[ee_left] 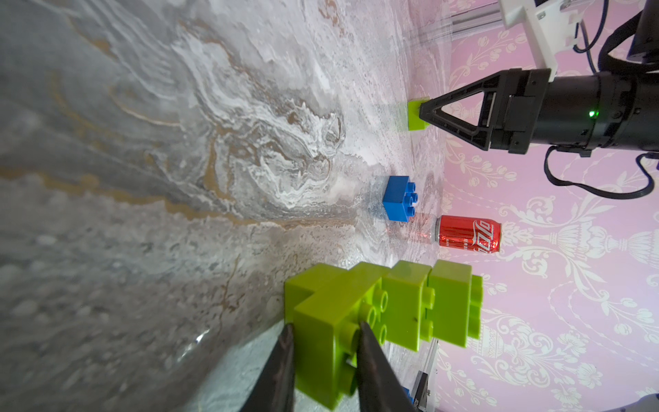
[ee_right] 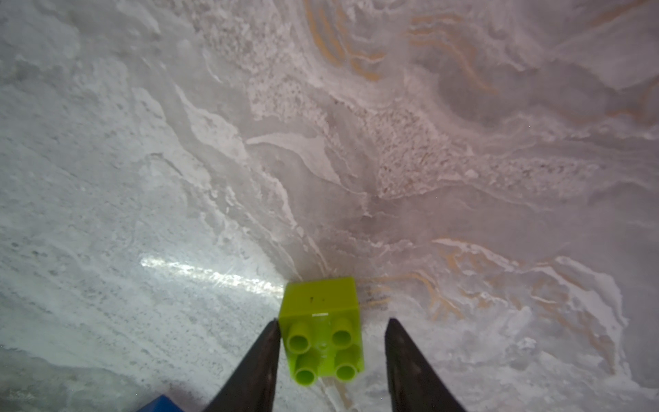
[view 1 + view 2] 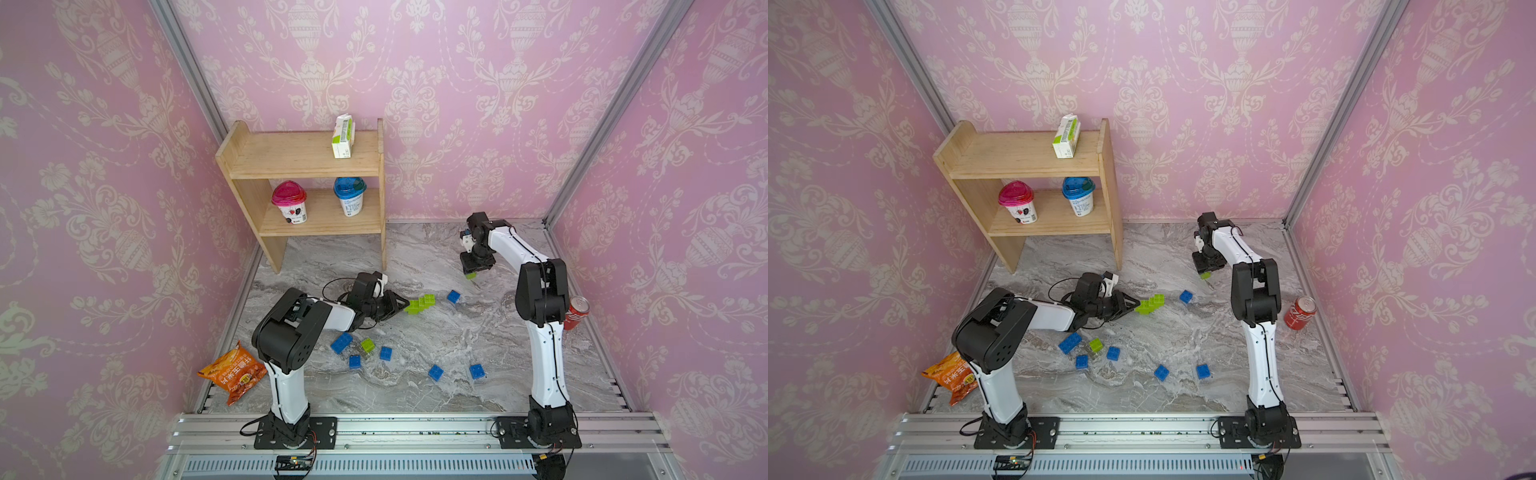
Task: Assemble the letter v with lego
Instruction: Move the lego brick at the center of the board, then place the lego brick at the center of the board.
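A stepped stack of lime-green lego [image 3: 423, 303] [image 3: 1152, 303] [image 1: 410, 303] lies at the table's middle, and my left gripper [image 3: 408, 306] [image 1: 324, 326] is shut on its near end brick. At the back right, my right gripper [image 3: 471, 271] [image 2: 331, 321] points down, open around a single square lime-green brick [image 2: 322, 342] [image 1: 413, 116] on the table. One finger touches the brick, the other stands apart. A blue brick [image 3: 453, 296] [image 1: 397, 198] lies between the two arms. Several blue bricks [image 3: 341, 343] [image 3: 436, 372] and a green one [image 3: 367, 345] are scattered nearer the front.
A red soda can [image 3: 577, 311] stands beside the right arm at the right wall. A wooden shelf [image 3: 307, 166] with two cups and a carton stands at the back left. An orange snack bag [image 3: 232, 372] lies at the front left edge.
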Available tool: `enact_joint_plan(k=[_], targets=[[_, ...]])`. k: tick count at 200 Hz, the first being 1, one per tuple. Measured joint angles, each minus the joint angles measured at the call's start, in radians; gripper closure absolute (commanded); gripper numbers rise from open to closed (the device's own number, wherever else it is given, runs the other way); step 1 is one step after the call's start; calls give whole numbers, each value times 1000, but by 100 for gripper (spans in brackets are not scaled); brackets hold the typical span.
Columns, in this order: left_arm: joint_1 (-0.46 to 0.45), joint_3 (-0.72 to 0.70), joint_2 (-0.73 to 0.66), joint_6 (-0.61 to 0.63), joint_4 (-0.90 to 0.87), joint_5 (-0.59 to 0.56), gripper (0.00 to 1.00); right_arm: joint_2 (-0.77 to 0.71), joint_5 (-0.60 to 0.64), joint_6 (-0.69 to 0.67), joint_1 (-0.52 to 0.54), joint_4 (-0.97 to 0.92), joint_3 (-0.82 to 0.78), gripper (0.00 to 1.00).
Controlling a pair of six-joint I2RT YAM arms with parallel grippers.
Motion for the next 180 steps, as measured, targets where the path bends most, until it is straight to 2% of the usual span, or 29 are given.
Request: enact_joint_plan(k=[38,51,91,118,137,153,180], targets=[[2,0,-5,3,-8,0,85,0,-14,9,0,3,-10,70],[6,0,-5,5,-9,0,85,0,-14,10,0,8,-14,79],[10,0,-6,10,-10,0,85,-73,-2,41,0,46,-123,80],[13,0,-5,10,-9,0,85,-281,26,120,21,89,-353,80],[21,0,-5,10,-8,1,85,-485,60,193,88,108,-524,83],[31,0,-5,10,-8,3,85,-635,78,269,194,134,-647,86],[43,0,-5,18,-8,4,85,-743,79,415,372,201,-824,86]])
